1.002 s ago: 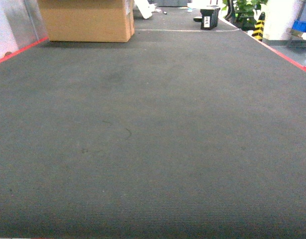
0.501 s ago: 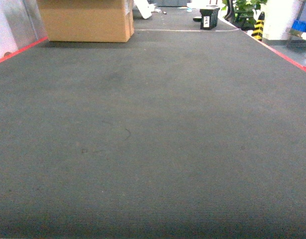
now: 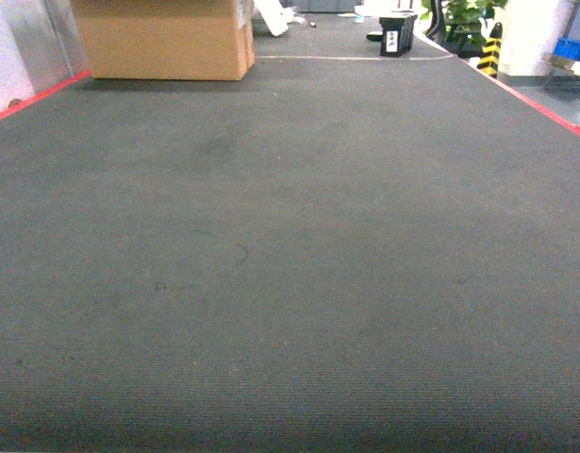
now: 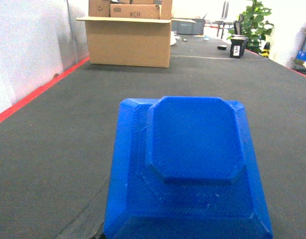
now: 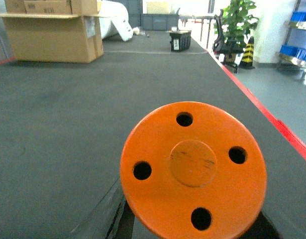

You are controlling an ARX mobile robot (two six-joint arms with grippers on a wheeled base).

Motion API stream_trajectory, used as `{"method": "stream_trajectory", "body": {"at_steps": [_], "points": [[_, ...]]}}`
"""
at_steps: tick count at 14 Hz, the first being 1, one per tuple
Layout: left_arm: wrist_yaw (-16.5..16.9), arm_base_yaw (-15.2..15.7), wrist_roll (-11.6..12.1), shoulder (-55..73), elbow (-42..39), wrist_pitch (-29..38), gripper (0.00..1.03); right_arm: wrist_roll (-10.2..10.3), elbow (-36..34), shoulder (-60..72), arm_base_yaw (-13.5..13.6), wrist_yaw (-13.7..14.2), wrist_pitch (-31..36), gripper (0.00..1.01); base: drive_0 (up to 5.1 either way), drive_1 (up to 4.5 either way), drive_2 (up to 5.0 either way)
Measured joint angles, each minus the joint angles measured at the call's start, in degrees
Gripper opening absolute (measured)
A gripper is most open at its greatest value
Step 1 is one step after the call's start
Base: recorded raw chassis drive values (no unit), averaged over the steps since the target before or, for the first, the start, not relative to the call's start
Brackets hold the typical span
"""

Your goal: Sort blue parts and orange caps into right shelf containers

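Observation:
A blue part (image 4: 192, 164), a stepped block with a raised octagonal top, fills the left wrist view and hangs above the carpet; my left gripper is shut on it, its jaws hidden behind the part. An orange cap (image 5: 192, 169), a round disc with several holes, fills the right wrist view, with my right gripper shut on it and dark fingers (image 5: 117, 221) showing at its lower edge. The right shelf containers (image 5: 299, 17) are blue crates on a metal rack at the far right. Neither gripper shows in the head view.
Dark carpet (image 3: 290, 264) stretches ahead, edged by red lines (image 3: 544, 109). A large cardboard box (image 3: 162, 38) stands at the far left. A black bin (image 3: 396, 36), a potted plant (image 5: 237, 20) and a striped cone (image 5: 248, 52) stand at the far end.
The head view has shifted only very slightly; the box and bin sit almost where they were. Nothing else has visibly changed.

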Motion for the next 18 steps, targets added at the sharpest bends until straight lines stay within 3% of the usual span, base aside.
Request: {"method": "stream_trajectory", "body": {"at_steps": [1,3,12,18], "points": [[-0.1,0.0,0.0,-0.7,0.0,-1.4,0.42,0.0,0.0,-5.8,0.0,0.0,-9.0,0.44,0.0,0.0,0.0],[0.0,0.0,0.0,-9.8,0.0,-12.0,0.42,0.0,0.0,-9.3,0.0,0.1,-10.4,0.44,0.0,0.0,0.0],[0.0,0.0,0.0,-10.2,0.0,-11.6,0.42,0.0,0.0,-9.3,0.0,0.0,-10.1,0.44,-0.1,-0.07,-0.1],[-0.1,0.1,0.0,-10.2,0.0,-11.6,0.42,0.0,0.0,-9.3,0.0,0.0,-10.1,0.44,-1.7,-1.75,-1.7]]}}
